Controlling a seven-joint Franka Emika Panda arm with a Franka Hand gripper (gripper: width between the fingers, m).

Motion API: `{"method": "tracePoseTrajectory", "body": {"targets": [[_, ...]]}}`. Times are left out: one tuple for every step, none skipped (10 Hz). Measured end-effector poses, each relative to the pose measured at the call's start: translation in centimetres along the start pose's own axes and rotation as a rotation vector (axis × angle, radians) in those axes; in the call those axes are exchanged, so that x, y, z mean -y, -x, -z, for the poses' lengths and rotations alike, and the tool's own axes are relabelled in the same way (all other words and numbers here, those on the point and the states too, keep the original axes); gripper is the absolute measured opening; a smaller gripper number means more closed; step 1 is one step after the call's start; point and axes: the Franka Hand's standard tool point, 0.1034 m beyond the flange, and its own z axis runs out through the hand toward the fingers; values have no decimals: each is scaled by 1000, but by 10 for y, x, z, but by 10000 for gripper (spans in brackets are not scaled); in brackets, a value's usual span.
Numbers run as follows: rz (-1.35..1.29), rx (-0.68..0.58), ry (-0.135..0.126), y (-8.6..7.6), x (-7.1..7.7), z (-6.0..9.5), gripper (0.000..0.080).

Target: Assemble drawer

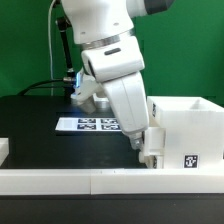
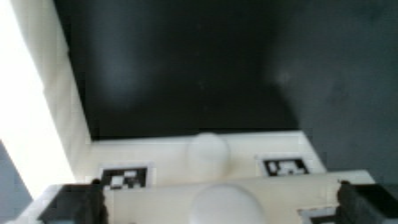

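green backdrop stood behind a black table [image 1: 30, 125]. low white border wall [image 1: 70, 181] ran along the near edge of the table. marker board [image 1: 90, 125] lay flat on the black surface at mid-table, partly hidden by the arm. large boxy drawer housing [image 1: 190, 130] sat at the exterior view's right, just behind the border wall, one square tag [image 1: 191, 159] showing on its near face. gripper [image 1: 150, 152] hung low beside the housing's left wall, touching or nearly so; contact could not be settled from this angle. fingers spread wide, released, a white knob between them, not gripped. wrist view, blurred: white part with two tags [image 2: 199, 172] lay close under the black fingertips [image 2: 71, 203], probably a housing wall or a tray, black table beyond it.
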Motion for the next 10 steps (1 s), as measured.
{"method": "tracePoseTrajectory", "body": {"targets": [[2,-1,-3,-5,0,-2,649],[-7,0,-4,-5,0,-3,649],[-7,0,-2,-6,0,-3,649],[-6,0,-2,-5,0,-3,649],[-3,2,-5,6,2,-2,649],[7,0,-29,23,7,3,649],[-6,3,-28,41,9,10,649],[-21,5,-20,50,9,16,649],[-23,3,-21,49,10,14,649],[-23,2,-23,49,10,13,649]]}}
